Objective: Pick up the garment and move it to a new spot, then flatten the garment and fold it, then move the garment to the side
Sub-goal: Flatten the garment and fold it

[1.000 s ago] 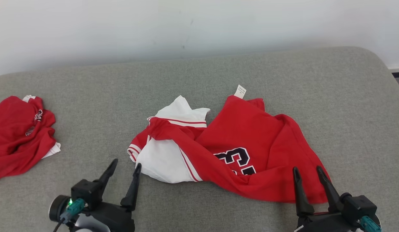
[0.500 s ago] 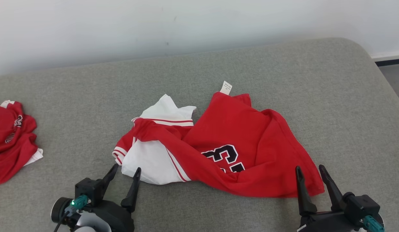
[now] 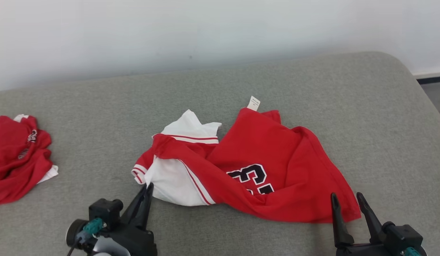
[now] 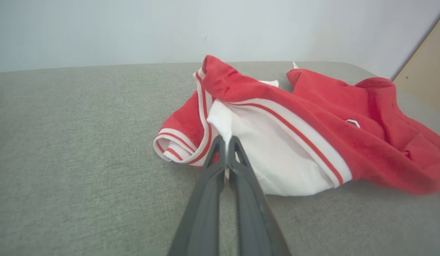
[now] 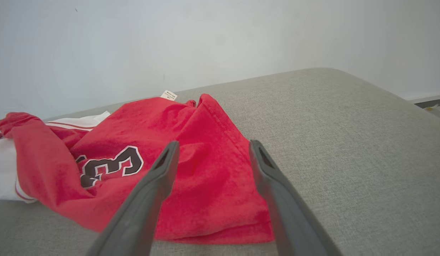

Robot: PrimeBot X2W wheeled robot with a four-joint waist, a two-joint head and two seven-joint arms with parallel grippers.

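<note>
I list: red shirt (image 3: 19, 156), far left on the grey cushion (image 3: 241, 81). My left gripper (image 3: 148, 185) pinched tight on the white edge of the jersey (image 3: 269, 153), crumpled mid-cushion; my right gripper (image 3: 346, 195) spread wide at its red hem.

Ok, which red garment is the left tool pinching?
The numbered red and white jersey in the middle: the left tool is shut on its white edge. The crumpled red garment at far left lies untouched.

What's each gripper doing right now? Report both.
Left gripper: jaws shut on the white edge of the garment.
Right gripper: jaws open, holding nothing.
</note>
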